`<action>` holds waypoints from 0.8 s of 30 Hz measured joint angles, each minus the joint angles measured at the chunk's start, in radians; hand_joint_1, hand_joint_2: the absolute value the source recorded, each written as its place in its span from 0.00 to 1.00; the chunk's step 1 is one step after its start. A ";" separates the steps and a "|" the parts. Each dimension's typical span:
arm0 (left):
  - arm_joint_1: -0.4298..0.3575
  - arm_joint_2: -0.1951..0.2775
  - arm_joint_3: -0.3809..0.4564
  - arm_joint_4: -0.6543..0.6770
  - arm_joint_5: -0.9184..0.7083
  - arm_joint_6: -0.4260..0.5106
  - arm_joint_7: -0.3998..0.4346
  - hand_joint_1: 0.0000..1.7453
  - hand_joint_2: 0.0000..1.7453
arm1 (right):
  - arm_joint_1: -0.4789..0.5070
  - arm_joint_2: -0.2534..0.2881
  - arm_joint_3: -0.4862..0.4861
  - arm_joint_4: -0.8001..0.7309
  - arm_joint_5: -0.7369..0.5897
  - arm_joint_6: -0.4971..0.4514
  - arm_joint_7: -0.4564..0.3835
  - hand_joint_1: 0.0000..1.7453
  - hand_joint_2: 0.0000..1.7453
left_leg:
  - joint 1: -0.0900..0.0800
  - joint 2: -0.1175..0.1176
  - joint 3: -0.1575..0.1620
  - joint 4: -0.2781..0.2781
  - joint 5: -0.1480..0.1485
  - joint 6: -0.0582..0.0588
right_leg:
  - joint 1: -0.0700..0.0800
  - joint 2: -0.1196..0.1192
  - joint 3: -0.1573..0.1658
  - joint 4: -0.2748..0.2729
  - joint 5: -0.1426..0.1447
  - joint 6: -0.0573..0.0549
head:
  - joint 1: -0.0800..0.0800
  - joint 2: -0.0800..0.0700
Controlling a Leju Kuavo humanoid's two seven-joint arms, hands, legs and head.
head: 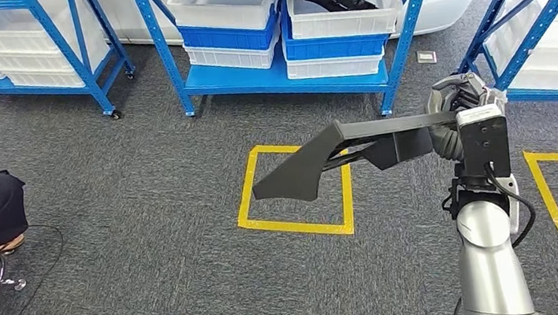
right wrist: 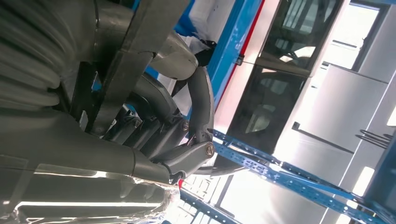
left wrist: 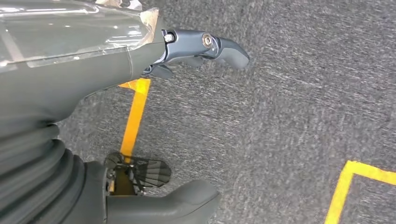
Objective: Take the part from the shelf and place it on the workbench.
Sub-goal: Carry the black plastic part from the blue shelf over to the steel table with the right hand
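Right robot hand (head: 454,118) grips the dark part (head: 331,155) by one end; the part juts out level over the carpet, off the shelf (head: 282,74). Left robot hand (left wrist: 187,51) hangs open, empty. Judgement: keep grip firm and wrist level while carrying; the long overhang could sag or swing.

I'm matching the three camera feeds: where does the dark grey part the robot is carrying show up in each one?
Head view: the dark grey part juts left from the right hand, over the yellow floor square.
Right wrist view: its bar crosses the hand.
Left wrist view: not in it.
Shared landmark: blue shelving.
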 joint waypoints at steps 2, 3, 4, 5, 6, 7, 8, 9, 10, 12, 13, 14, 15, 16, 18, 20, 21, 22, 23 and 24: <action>0.003 0.000 0.001 0.000 0.000 0.000 -0.001 0.00 1.00 | -0.002 0.002 0.002 0.004 0.001 -0.001 0.002 1.00 1.00 | 0.003 -0.008 -0.009 0.001 0.008 -0.012 | 0.001 -0.011 -0.006 0.006 0.008 -0.013 | 0.000 0.000; 0.005 0.000 0.002 0.000 0.000 0.000 -0.001 0.00 1.00 | -0.003 0.003 0.002 0.006 0.001 -0.002 0.002 1.00 1.00 | 0.004 -0.006 -0.015 0.009 0.001 -0.016 | -0.001 -0.016 -0.008 0.006 0.013 -0.021 | 0.000 0.000; 0.006 0.000 0.002 0.000 0.000 0.000 -0.001 0.00 1.00 | -0.005 0.005 0.004 0.007 0.001 -0.002 0.002 1.00 1.00 | 0.006 0.000 -0.027 0.034 -0.018 -0.019 | -0.003 -0.021 -0.010 0.006 0.016 -0.027 | -0.003 0.000; 0.006 0.000 0.003 0.000 0.000 0.001 -0.001 0.00 1.00 | -0.006 0.006 0.005 0.007 0.001 -0.002 0.002 1.00 1.00 | 0.007 0.009 -0.047 0.081 -0.049 -0.023 | -0.004 -0.027 -0.012 0.005 0.020 -0.034 | -0.004 0.000; 0.006 0.000 0.004 0.000 0.000 0.001 -0.001 0.00 1.00 | -0.007 0.007 0.006 0.008 0.001 -0.003 0.002 1.00 1.00 | 0.007 0.017 -0.075 0.147 -0.086 -0.026 | 0.000 -0.032 -0.014 0.005 0.022 -0.038 | -0.006 0.000; 0.006 0.000 0.004 0.000 0.000 0.001 -0.001 0.00 1.00 | -0.008 0.008 0.006 0.010 0.001 -0.003 0.002 1.00 1.00 | 0.007 0.022 -0.104 0.218 -0.121 -0.029 | 0.004 -0.039 -0.017 0.006 0.023 -0.041 | -0.008 0.000; 0.006 0.000 0.004 0.001 0.000 0.001 -0.001 0.00 1.00 | -0.008 0.008 0.006 0.011 0.001 -0.003 0.002 1.00 1.00 | 0.007 0.025 -0.126 0.274 -0.143 -0.030 | 0.007 -0.045 -0.020 0.006 0.024 -0.043 | -0.008 0.000; 0.006 0.000 0.005 0.001 0.000 0.001 -0.001 0.00 1.00 | -0.008 0.008 0.006 0.013 0.001 -0.003 0.002 1.00 1.00 | 0.007 0.026 -0.131 0.297 -0.147 -0.029 | 0.011 -0.052 -0.022 0.006 0.025 -0.044 | -0.008 0.000; 0.007 0.000 0.005 0.001 0.000 0.001 -0.001 0.00 1.00 | -0.008 0.008 0.007 0.015 0.001 -0.003 0.002 1.00 1.00 | 0.006 0.028 -0.117 0.282 -0.134 -0.025 | 0.014 -0.059 -0.023 0.006 0.025 -0.045 | -0.007 0.000; 0.006 0.000 0.005 0.001 0.000 0.001 -0.001 0.00 1.00 | -0.011 0.008 0.007 0.016 0.001 -0.003 0.002 1.00 1.00 | 0.003 0.042 -0.042 0.162 -0.083 -0.012 | 0.018 -0.072 -0.022 0.006 0.025 -0.045 | -0.008 0.000; 0.005 0.000 0.005 0.001 0.000 0.001 -0.001 0.00 1.00 | -0.014 0.008 0.007 0.016 0.001 -0.003 0.002 1.00 1.00 | -0.002 0.055 -0.004 0.097 -0.065 -0.005 | 0.022 -0.078 -0.022 0.006 0.025 -0.045 | -0.007 0.000; 0.003 0.000 0.006 0.001 0.000 0.001 -0.001 0.00 1.00 | -0.017 0.008 0.007 0.016 0.002 -0.003 0.002 1.00 1.00 | -0.007 0.067 0.022 0.049 -0.056 0.001 | 0.026 -0.084 -0.024 0.007 0.025 -0.044 | -0.007 0.000; 0.002 0.000 0.006 0.000 0.001 0.001 -0.002 0.00 1.00 | -0.018 0.008 0.007 0.016 0.002 -0.004 0.002 1.00 1.00 | -0.012 0.074 0.034 0.023 -0.056 0.006 | 0.029 -0.090 -0.026 0.007 0.025 -0.043 | -0.007 0.000; 0.001 0.001 0.007 0.000 0.003 0.000 -0.002 0.00 1.00 | -0.019 0.007 0.007 0.016 0.002 -0.004 0.002 1.00 1.00 | -0.016 0.071 0.033 0.018 -0.057 0.009 | 0.031 -0.098 -0.029 0.007 0.026 -0.041 | -0.007 0.000; 0.002 0.001 0.011 0.000 0.006 0.000 -0.002 0.00 1.00 | -0.019 0.007 0.007 0.016 0.001 -0.005 0.002 1.00 1.00 | -0.016 0.055 0.032 0.007 -0.050 0.020 | 0.033 -0.107 -0.030 0.007 0.024 -0.035 | -0.007 0.000; 0.003 0.000 0.014 0.000 0.010 -0.001 -0.004 0.00 1.00 | -0.019 0.004 0.006 0.017 0.001 -0.006 0.002 1.00 1.00 | -0.010 0.042 0.037 -0.008 -0.038 0.033 | 0.033 -0.084 -0.052 0.056 -0.008 -0.033 | -0.005 0.000; 0.003 0.000 0.016 0.001 0.012 -0.001 -0.005 0.00 1.00 | -0.019 0.002 0.006 0.018 0.002 -0.007 0.002 1.00 1.00 | -0.008 0.035 0.038 -0.012 -0.034 0.037 | 0.031 -0.065 -0.079 0.113 -0.035 -0.036 | -0.004 0.000; 0.003 0.001 0.017 0.001 0.014 -0.001 -0.006 0.00 1.00 | -0.017 -0.002 0.006 0.020 0.004 -0.007 0.002 1.00 1.00 | -0.008 0.027 0.037 -0.013 -0.032 0.039 | 0.030 -0.050 -0.110 0.182 -0.063 -0.038 | -0.003 0.000; 0.004 0.001 0.018 0.001 0.016 -0.001 -0.008 0.00 1.00 | -0.014 -0.006 0.005 0.024 0.008 -0.007 0.003 1.00 1.00 | -0.008 0.018 0.035 -0.012 -0.031 0.040 | 0.029 -0.042 -0.138 0.243 -0.082 -0.038 | -0.002 0.000; 0.006 0.002 0.020 0.001 0.018 -0.001 -0.008 0.00 1.00 | -0.011 -0.009 0.003 0.028 0.012 -0.007 0.004 1.00 1.00 | -0.008 0.007 0.035 -0.012 -0.030 0.040 | 0.028 -0.037 -0.155 0.277 -0.087 -0.034 | -0.002 0.000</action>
